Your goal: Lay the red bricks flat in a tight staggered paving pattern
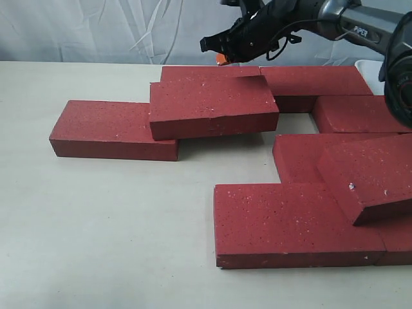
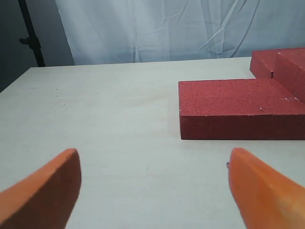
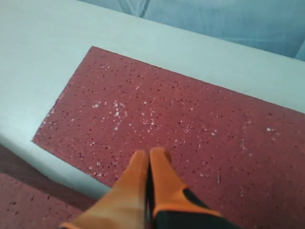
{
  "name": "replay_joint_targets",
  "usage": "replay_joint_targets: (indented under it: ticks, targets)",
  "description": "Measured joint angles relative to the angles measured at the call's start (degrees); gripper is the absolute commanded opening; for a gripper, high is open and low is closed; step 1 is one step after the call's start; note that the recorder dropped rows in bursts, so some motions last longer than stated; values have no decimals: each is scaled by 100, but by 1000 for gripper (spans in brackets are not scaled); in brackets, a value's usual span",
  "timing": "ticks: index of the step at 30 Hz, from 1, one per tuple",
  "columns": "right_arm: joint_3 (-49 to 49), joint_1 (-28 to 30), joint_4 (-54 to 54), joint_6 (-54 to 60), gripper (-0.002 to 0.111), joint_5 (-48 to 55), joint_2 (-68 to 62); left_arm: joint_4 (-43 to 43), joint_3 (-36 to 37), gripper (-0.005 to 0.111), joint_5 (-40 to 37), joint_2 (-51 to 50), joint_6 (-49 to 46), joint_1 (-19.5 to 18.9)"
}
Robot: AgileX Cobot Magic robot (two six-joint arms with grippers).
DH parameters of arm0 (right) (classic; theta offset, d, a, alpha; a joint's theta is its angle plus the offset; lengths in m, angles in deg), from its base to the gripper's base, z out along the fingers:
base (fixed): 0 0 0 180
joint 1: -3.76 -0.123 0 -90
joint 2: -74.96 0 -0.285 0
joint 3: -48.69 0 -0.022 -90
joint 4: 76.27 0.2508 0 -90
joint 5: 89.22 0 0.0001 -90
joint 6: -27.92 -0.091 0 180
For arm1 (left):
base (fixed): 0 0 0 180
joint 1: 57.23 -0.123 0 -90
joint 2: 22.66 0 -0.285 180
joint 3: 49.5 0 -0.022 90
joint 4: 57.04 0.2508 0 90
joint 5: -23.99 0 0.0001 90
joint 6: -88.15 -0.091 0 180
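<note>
**Left gripper** (image 2: 155, 188): its orange fingers (image 2: 45, 191) were spread wide with nothing held between them. It was kept well above the bare pale table top (image 2: 109, 114), with the corner of a flat brick ahead.

**Red bricks** (image 1: 112, 129), dark-red rectangular paving blocks with a gritty, speckled surface:
- One was laid flat nearest the table's left edge.
- A tilted brick (image 1: 212, 106) was propped on the right end of that one, with one side raised.
- More were ranged along the back edge, with a gap left among them.
- A front brick (image 1: 290, 222) was laid flat toward the front right.
- A leaning brick (image 1: 370, 177) was rested on the front brick's neighbours.

**Right gripper** (image 1: 222, 55): its orange fingers were pressed together and empty. It was poised over a brick by the back edge. Contact could not be told.

**Step in hand:** this was judged to be levelling and closing up, as two bricks were not yet flat.

**Next move:** the tilted brick would need to be slid or lifted off its neighbour, then butted tight with its joints offset.

**Room:** the left and front left of the table were left bare. The right side was crowded to the edge of the exterior view.
</note>
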Motion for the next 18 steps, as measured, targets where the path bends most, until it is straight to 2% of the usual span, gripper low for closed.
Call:
replay_joint_targets:
  ticks: [8,18]
  targets:
    - [186,141,-31,-66,0,674,-280,0,0,79,0,0,0,0]
    - [258,779,50,-65,0,1267,-280,0,0,79,0,0,0,0]
